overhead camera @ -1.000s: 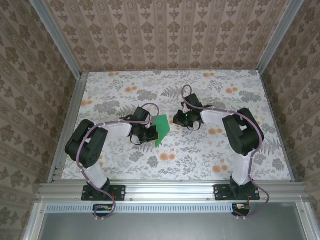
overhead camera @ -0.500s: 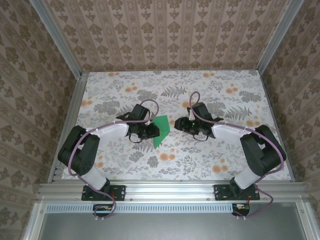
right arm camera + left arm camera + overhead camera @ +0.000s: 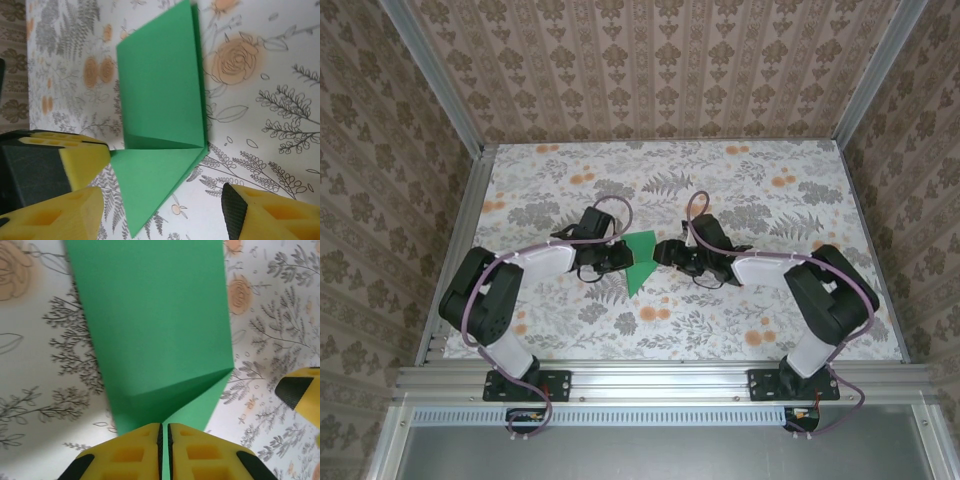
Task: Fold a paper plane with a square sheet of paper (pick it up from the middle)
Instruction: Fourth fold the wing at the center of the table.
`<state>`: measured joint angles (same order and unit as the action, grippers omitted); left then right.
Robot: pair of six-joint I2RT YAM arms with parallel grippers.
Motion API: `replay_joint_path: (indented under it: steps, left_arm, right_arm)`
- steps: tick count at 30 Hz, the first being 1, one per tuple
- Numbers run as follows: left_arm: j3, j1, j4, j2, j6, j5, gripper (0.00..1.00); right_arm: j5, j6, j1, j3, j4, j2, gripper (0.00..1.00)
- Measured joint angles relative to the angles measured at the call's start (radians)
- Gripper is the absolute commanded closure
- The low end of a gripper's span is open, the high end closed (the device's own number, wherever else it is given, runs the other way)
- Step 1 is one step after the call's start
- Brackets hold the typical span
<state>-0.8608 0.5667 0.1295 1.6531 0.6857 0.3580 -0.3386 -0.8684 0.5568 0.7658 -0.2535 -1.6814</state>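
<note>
The bright green sheet of paper (image 3: 642,262) lies mid-table, folded lengthwise, with one end creased into a triangular flap (image 3: 150,180). My left gripper (image 3: 623,258) is at its left edge. In the left wrist view its yellow fingers (image 3: 135,450) are nearly closed over the green paper (image 3: 155,330). My right gripper (image 3: 663,252) is just right of the paper, open. Its fingers (image 3: 260,215) straddle the flap's pointed end without touching it. The left gripper's fingers (image 3: 82,155) show at the paper's edge in the right wrist view.
The floral tablecloth (image 3: 740,180) covers the table, with patterned walls and aluminium rails (image 3: 660,378) around it. One right finger (image 3: 300,392) shows close beside the paper in the left wrist view. Both arms reach in toward the middle.
The right gripper has opened wide and moved left up to the paper. The left gripper has stayed at the paper's left edge, shifting only slightly.
</note>
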Motion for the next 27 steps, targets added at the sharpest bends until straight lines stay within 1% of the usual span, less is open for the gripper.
replay_joint_path:
  steps: [8,21,27]
  left_arm:
    - [0.004,-0.008,-0.011,0.030,0.003,-0.005,0.90]
    - [0.004,-0.019,-0.011,0.067,0.018,-0.018,0.90]
    - [0.004,-0.019,-0.011,0.068,0.018,-0.018,0.91]
  right_arm:
    - [-0.011,-0.061,0.029,0.041,-0.010,-0.091,0.42]
    - [-0.013,-0.113,0.038,0.098,-0.001,-0.141,0.50]
    - [-0.020,-0.131,0.041,0.113,0.003,-0.159,0.51]
